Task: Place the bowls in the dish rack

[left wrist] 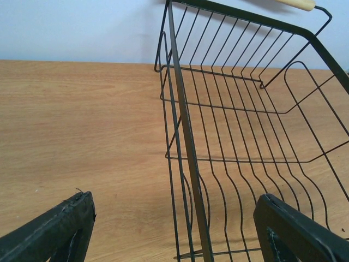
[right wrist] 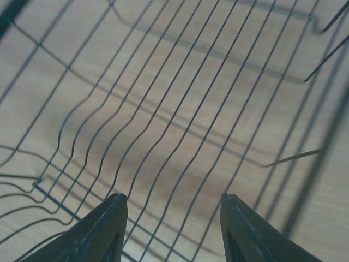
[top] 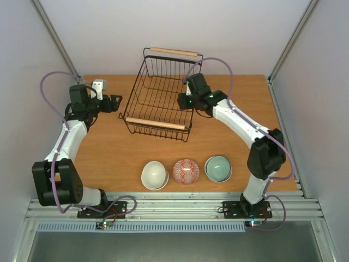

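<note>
Waiting at the near edge of the worktop [top: 109, 147] are the white bowl [top: 155, 174], red bowl [top: 186, 171] and green bowl [top: 218, 168]. Farther back stands the dish rack [top: 159, 124], with no bowls in it. The left claw [top: 114, 102] gapes just beside it. The right claw [right wrist: 173, 204] gapes above its floor, holding nothing. Loading has not started; a claw must reach for a bowl next.

Lighting: bright, even, diffuse, from overhead; no glare on table [top: 109, 147]. Shadows: soft and short, cast by rack [top: 156, 124] toward 6 o'clock. Top view: sharp, walls leaning outward at edges. Left wrist view: wires crisp, left fingers [left wrist: 54, 232] slightly soft. Right wrist view: dimmer, bluish; wires blurred, worst at 3 o'clock; broad diffuse shadows on wood.
</note>
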`<state>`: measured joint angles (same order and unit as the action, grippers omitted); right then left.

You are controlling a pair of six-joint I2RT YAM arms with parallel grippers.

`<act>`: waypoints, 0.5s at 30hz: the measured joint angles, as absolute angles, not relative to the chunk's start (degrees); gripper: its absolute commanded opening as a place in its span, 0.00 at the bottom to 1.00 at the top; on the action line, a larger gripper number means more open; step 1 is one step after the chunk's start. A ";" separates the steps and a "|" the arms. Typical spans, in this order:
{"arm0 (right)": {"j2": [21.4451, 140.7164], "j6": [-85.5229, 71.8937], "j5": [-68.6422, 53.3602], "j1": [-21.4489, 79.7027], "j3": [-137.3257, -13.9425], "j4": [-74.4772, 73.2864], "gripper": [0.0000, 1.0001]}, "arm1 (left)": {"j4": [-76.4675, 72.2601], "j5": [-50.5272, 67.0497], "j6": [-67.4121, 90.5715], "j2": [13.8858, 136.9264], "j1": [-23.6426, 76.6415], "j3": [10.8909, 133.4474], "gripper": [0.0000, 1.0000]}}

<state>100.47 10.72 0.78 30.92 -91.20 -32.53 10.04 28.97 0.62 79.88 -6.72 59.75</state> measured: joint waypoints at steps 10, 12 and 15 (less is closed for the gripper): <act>109.25 9.93 -2.22 34.81 -92.23 -35.48 0.15 | 9.82 28.97 0.62 81.10 -6.70 59.40 0.80; 109.56 9.89 -1.98 35.42 -92.88 -36.71 0.15 | 9.80 28.97 0.62 81.65 -6.70 59.37 0.80; 109.56 9.80 -0.51 36.69 -93.51 -38.57 0.15 | 9.80 28.97 0.62 82.24 -6.70 59.37 0.80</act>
<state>109.56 9.80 -0.51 36.69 -93.51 -38.57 9.80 28.97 0.62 82.24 -6.70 59.37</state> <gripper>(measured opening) 0.148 0.803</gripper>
